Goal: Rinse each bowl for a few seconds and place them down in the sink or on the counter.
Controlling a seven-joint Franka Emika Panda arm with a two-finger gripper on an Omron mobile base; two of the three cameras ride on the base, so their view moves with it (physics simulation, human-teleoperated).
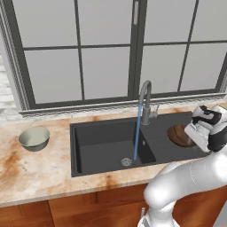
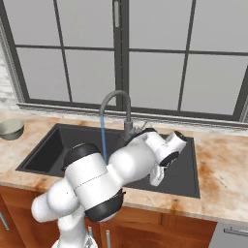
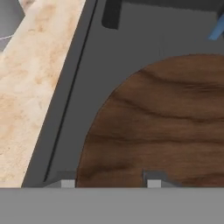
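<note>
The dark brown bowl (image 1: pixel 178 135) rests on the shallow right section of the black sink (image 1: pixel 106 148). My gripper (image 1: pixel 192 132) hovers right over its near edge. In the hand view the wood-grained brown bowl (image 3: pixel 162 127) looms close; my gripper (image 3: pixel 110 183) is open, one fingertip (image 3: pixel 68 183) outside the rim and the other inside, with the outer one close beside the rim. The pale grey-green bowl (image 1: pixel 34 138) stands upright on the marbled counter (image 1: pixel 35 173) left of the sink, far from the gripper; it also sits at the left edge in the right base view (image 2: pixel 10 128).
The grey gooseneck tap (image 1: pixel 145 99) stands behind the basin, and a thin blue stream of water (image 1: pixel 138 133) falls to the steel drain (image 1: pixel 127 162). A window runs behind the counter. My own arm (image 2: pixel 121 169) covers the right half of the sink.
</note>
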